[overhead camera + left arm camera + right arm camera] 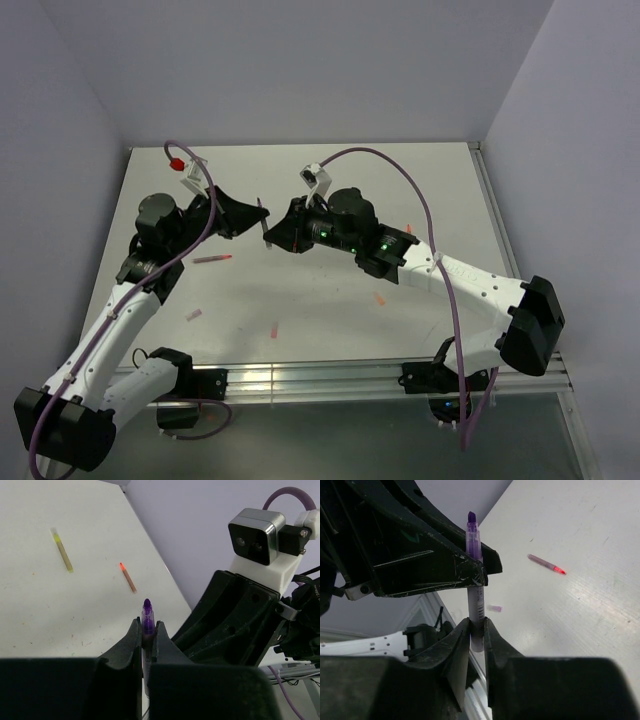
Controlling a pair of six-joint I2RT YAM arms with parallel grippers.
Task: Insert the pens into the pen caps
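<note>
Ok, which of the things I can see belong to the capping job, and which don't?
Job: purple pen, yellow pen, orange-red pen, pink-red pen, pale pink-purple cap, orange cap.
Not job: purple cable, aluminium rail.

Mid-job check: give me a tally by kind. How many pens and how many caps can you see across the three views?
Pens: 4 (purple pen, yellow pen, orange-red pen, pink-red pen)
Caps: 4 (pale purple cap, pink cap, orange cap, cap on the yellow pen)
Total: 8
</note>
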